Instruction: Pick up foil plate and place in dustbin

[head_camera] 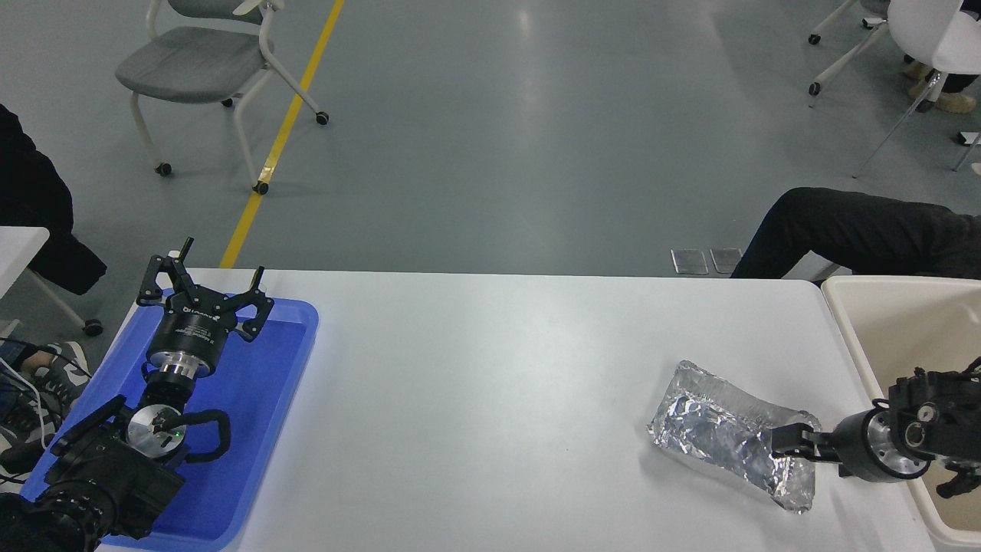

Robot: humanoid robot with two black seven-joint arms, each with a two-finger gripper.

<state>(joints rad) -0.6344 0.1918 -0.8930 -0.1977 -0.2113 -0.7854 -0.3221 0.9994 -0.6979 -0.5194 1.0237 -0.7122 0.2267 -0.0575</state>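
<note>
The foil plate [716, 429] is a crumpled shiny silver tray at the right of the white table [490, 368], lying askew with its long side running from upper left to lower right. My right gripper [791, 442] comes in from the right edge and is shut on the plate's right end, its fingers pinching the foil wall. The plate's left end looks to be on or just above the table. The dustbin [839, 322], cream-beige with a thick rim, stands at the table's right edge, just right of my right wrist. My left gripper [205, 285] is parked open at the lower left.
A flat blue tray [264, 399] lies under the left arm at the table's left. A person's black-clad leg [851, 230] sits beyond the far right edge. Chairs [207, 61] stand on the floor behind the table.
</note>
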